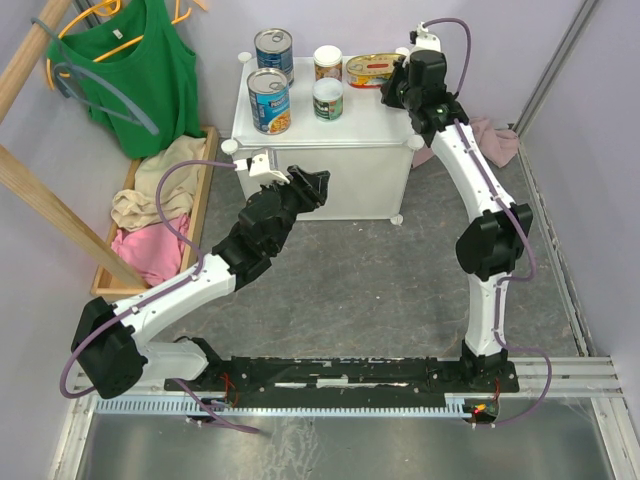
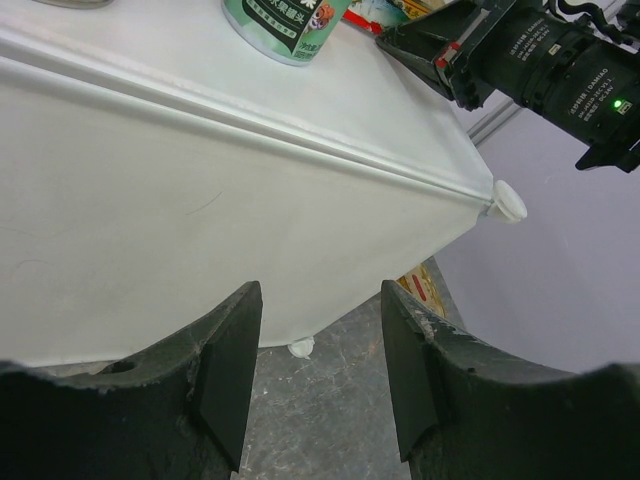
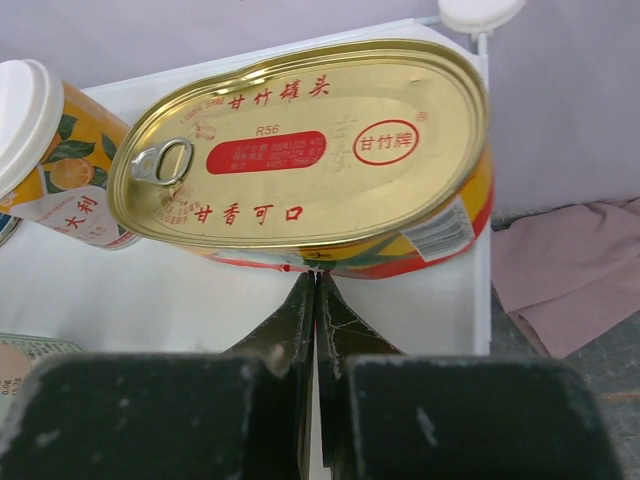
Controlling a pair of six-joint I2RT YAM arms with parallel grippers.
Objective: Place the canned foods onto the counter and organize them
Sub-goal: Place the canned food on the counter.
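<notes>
1. The grey table (image 1: 380, 290) has purple walls around it, and the white counter (image 1: 330, 180) stands at the middle of its far edge.
2. On the counter top I count five cans: two tall blue cans (image 1: 269, 98) toward the left, two small white-topped cans (image 1: 328, 98) in the middle, and one oval gold tin (image 3: 300, 140) toward the right.
3. My right gripper (image 3: 316, 300) is closed and empty, with its tips just beside the tin's near side.
4. My left gripper (image 2: 320, 330) is open and holds nothing; it faces the counter's front wall.
5. I judge the task nearly finished. The sixth can I cannot find, so placing it may be left.
</notes>
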